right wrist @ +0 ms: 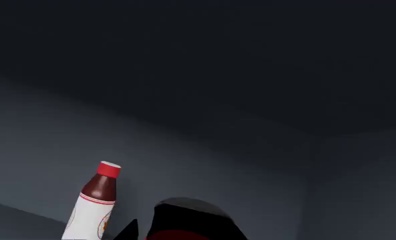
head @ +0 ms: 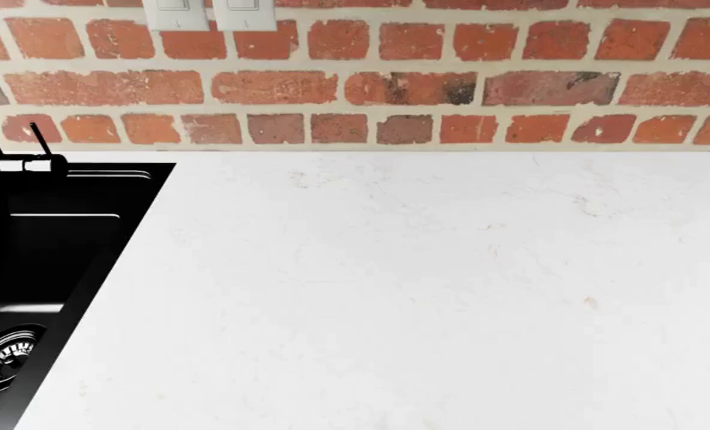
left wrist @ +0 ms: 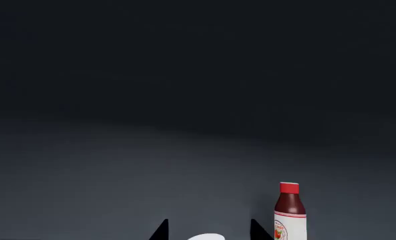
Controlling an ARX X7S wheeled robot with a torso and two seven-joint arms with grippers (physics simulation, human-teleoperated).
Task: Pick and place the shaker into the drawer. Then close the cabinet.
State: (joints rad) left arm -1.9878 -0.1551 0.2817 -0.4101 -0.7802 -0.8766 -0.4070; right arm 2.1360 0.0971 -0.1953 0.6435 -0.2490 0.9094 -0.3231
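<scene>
**Sauce bottle standing inside the grey cabinet, both wrist cameras close by**

Across the head view, a white marbled worktop (head: 426, 296) fills most of the frame, with a red brick wall (head: 450, 90) along its far edge at 12 o'clock. Two pale switch plates (head: 211, 12) sit on the bricks at about 11 o'clock. A black sink (head: 44, 269) is sunk into the worktop at 9 o'clock, its round drain (head: 8, 351) down at 8 o'clock and a thin black tap lever (head: 38, 148) at 10 o'clock. Black parts of the arms show at the left and right edges of this view.

Both wrist views look into the cabinet (left wrist: 184, 170), a dim slate-grey back wall with a darker surface above it. In the right wrist view a paler side wall meets the back in a corner.

The sauce bottle has a red cap, dark brown neck and white labelled body. It stands upright in the cabinet in the left wrist view, just beside the left gripper (left wrist: 207, 232). Two black fingertips of that gripper poke into the picture, spread apart with a white-topped thing between them.

In the right wrist view the sauce bottle appears tilted, near the right gripper (right wrist: 184, 225), which shows only as a dark rounded mass with a red streak; whether its jaws are open or closed cannot be told.
</scene>
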